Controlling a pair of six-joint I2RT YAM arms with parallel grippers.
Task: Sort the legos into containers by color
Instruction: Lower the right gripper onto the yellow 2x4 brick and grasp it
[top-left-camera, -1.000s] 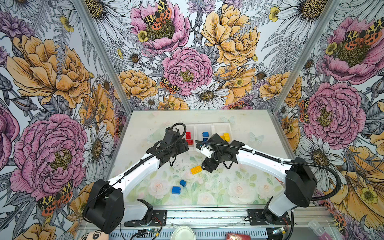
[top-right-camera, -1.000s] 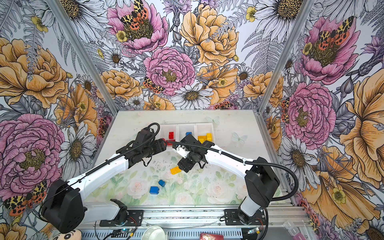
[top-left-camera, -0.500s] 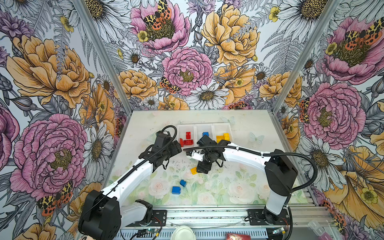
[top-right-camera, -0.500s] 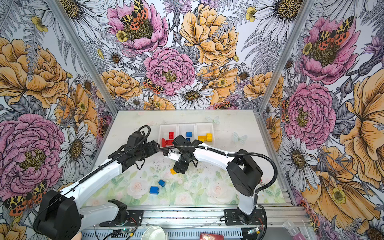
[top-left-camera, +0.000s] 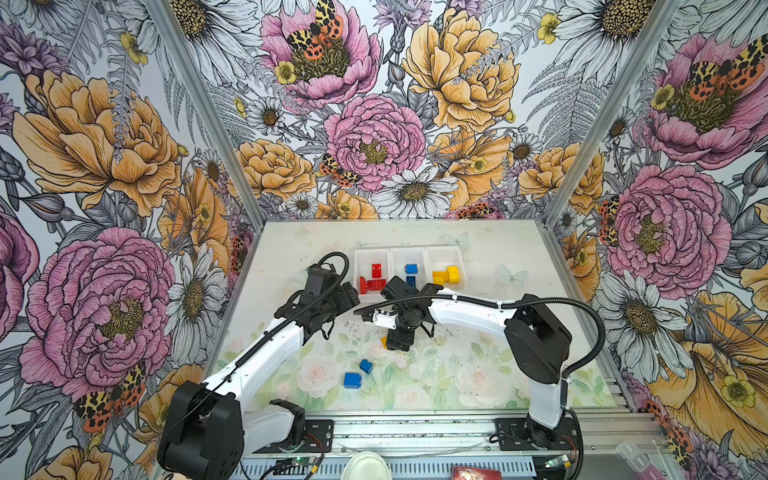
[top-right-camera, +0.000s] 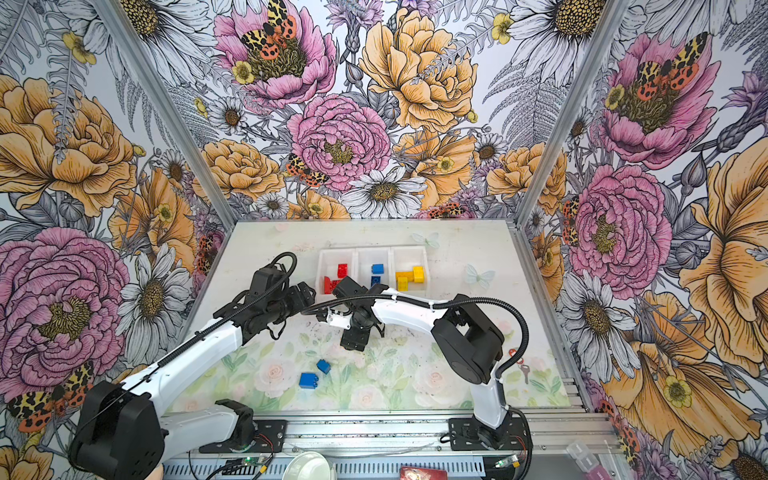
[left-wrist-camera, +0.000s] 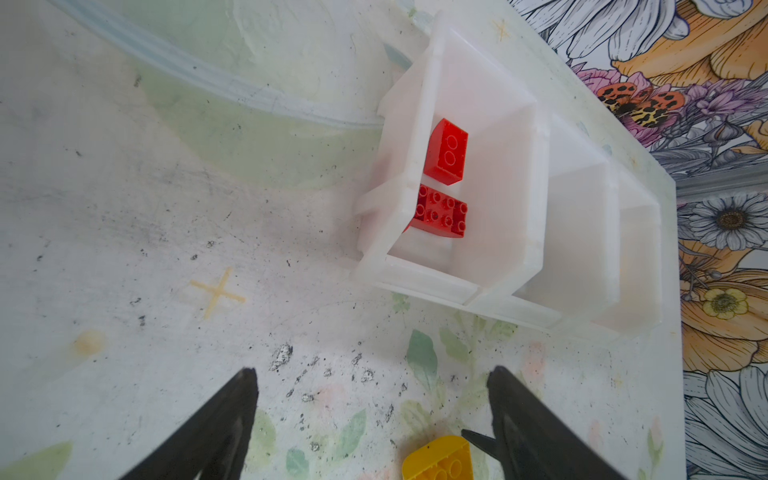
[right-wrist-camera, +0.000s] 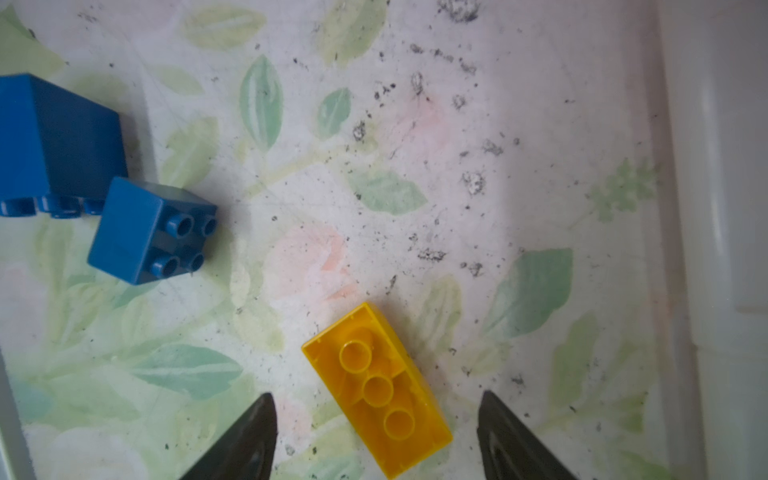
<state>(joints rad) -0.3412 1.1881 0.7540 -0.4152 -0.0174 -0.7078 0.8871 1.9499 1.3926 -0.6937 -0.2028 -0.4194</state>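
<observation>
We locate the white plastic tray of three joined open-top bins at upper centre in both top views, on the pale flower-printed counter. Its left bin holds red studded bricks, its middle bin blue studded bricks and its right bin yellow studded bricks.

Three bricks lie loose on the counter, below the tray in the frame. A yellow oblong brick lies hollow side up, with three round tubes showing. In the top views the right arm's wrist covers most of it. A small square blue brick and a larger blue brick lie just beside each other at lower centre, nearer the bottom edge than the yellow oblong brick.

The right fingers stand apart, one on each side of the yellow oblong brick. A gap shows on both sides, and we see no contact.

The left fingers are spread wide and hold nothing. In the top views they sit at centre-left, just beside the tray's lower left corner. The left wrist view shows two red bricks in the nearest bin.
</observation>
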